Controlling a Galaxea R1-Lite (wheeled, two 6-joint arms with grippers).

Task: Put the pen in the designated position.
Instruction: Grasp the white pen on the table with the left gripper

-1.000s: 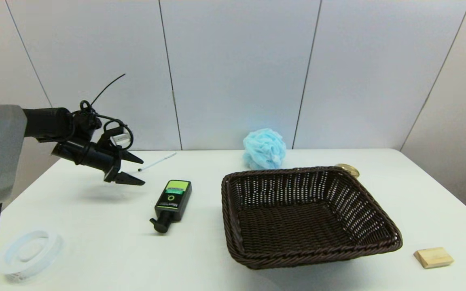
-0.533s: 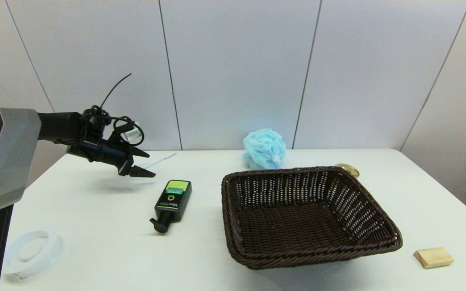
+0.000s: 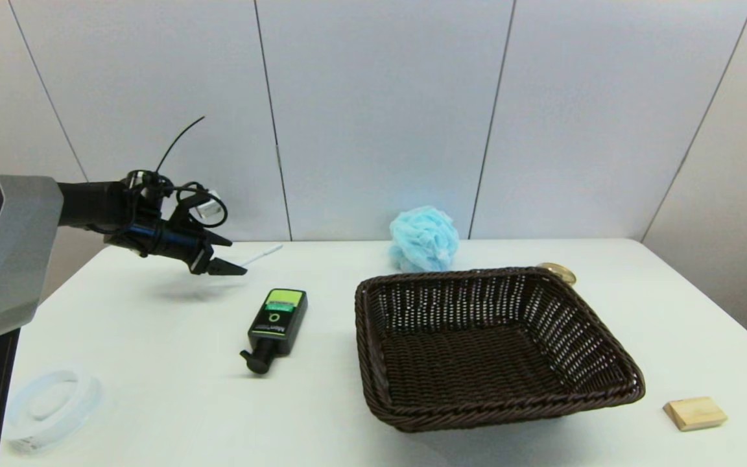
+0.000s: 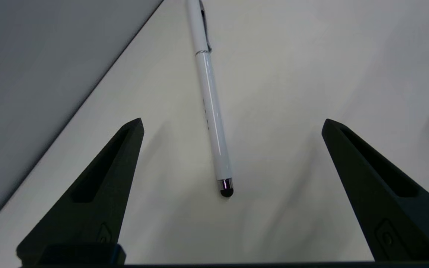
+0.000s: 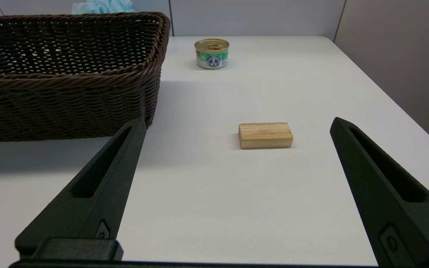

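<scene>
Status: approach phase. No grasp is made and no transfer has begun.

Nearest the robot, the right gripper (image 5: 233, 123) is parked low over the surface (image 3: 172, 389) on the robot's right, outside the head view. Its jaws stand wide apart and hold nothing. A wooden block (image 5: 265, 135) lies ahead of it, with a small can (image 5: 211, 53) farther off beside the wicker basket (image 5: 69, 74).

In the head view, a clear tape ring (image 3: 49, 405) lies at the near left corner. The black pump bottle (image 3: 275, 322) lies flat in the middle ground, left of the basket, whose interior shows nothing in it.

Farther back, the left gripper (image 3: 221, 254) hangs above the surface near the far left edge. Its jaws are apart and empty. The left wrist view shows the pen (image 4: 210, 104) lying flat on the surface, its dark tip toward the gripper and roughly centred between the two fingers (image 4: 99, 178). No finger touches the pen. In the head view, the pen (image 3: 263, 254) extends just beyond the fingertips, close to the wall. A blue bath sponge (image 3: 424, 239) sits at the far edge behind the basket.

Remaining steps, as a judgement:
1. Lower the left gripper until the jaws straddle the pen barrel.
2. Close on the barrel.
3. Lift and carry the pen to the designated position. The frames do not mark that position; the basket is the likely candidate.
</scene>
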